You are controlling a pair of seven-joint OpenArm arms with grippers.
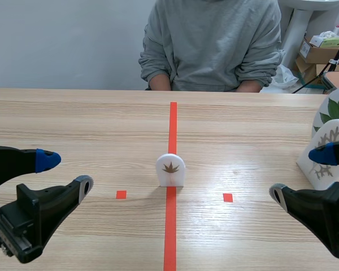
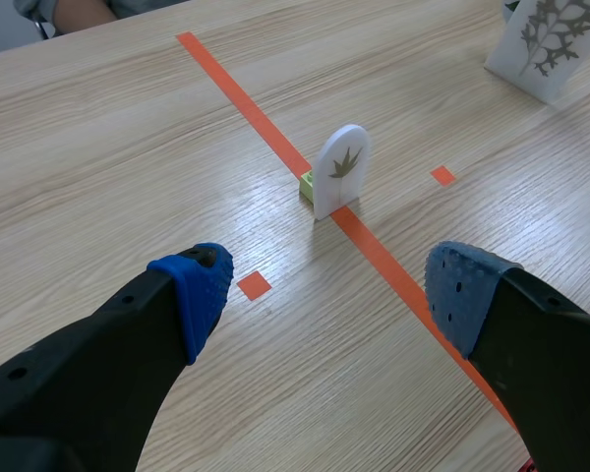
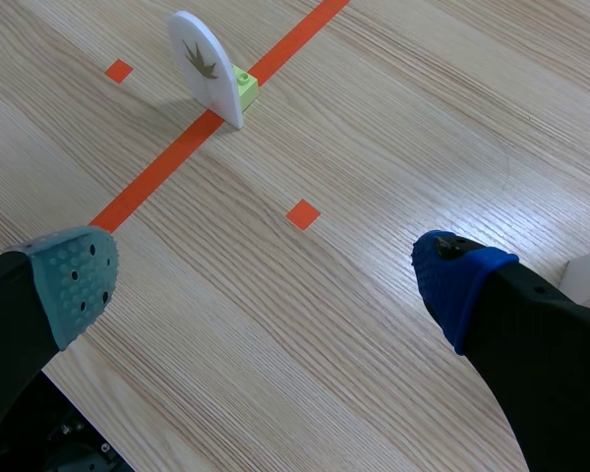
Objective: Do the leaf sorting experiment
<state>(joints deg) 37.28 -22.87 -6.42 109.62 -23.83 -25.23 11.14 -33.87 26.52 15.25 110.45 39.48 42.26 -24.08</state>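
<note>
Table [image 1: 73,124] holds leaf card [image 1: 170,169] centrally, far from edges.

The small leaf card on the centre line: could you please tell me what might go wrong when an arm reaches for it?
1. The small leaf card is thin and stands upright, with only a little green block at its base; an off-centre touch could tip it.
2. The right end effector, open, sits right beside the larger leaf cards; swinging out might knock them.
</note>
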